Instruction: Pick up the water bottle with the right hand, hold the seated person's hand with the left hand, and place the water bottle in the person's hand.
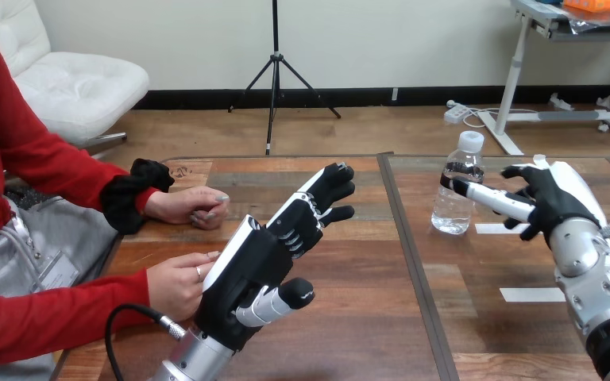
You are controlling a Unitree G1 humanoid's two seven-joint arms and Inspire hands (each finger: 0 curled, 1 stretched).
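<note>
Here, water bottle: stood upright on the surface, not yet lifted.
Right robot hand: spread wide, one finger reaching it, readying a grasp.
Left robot hand: fingers straight, holding nothing, beside person's lower hand.

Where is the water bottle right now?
In the head view, the water bottle stands upright on the table at right, just left of the right hand.

You are looking from the robot's head, forward and down across the table, close in. The left hand sits near your bottom edge, the right hand at your right, the person at your left.
</note>
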